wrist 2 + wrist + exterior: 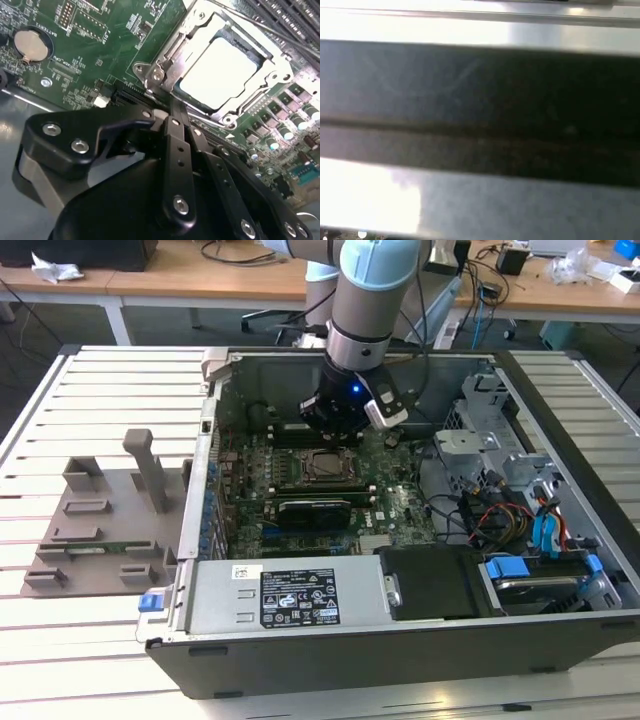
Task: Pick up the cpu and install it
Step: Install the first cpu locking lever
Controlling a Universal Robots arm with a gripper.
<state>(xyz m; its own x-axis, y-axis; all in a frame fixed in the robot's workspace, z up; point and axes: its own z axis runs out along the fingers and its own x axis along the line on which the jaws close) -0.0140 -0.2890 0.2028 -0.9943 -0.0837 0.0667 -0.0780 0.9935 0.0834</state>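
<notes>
The cpu (220, 72), a pale silver square, lies flat inside the metal socket frame (160, 75) on the green motherboard (100, 55). In the second wrist view my gripper (175, 112) hangs just off the frame's edge. Its black fingers (176, 135) are drawn together with nothing between them, and they do not touch the chip. In the exterior view the gripper (335, 428) hovers inside the open computer case (400, 650), a little behind the socket (322, 466).
A long black graphics card (315, 510) lies just in front of the socket. The power supply (290, 595) sits at the case front, and drive bays with cables (520, 520) are at the exterior view's right. A grey fixture tray (100, 525) rests outside the case at the left.
</notes>
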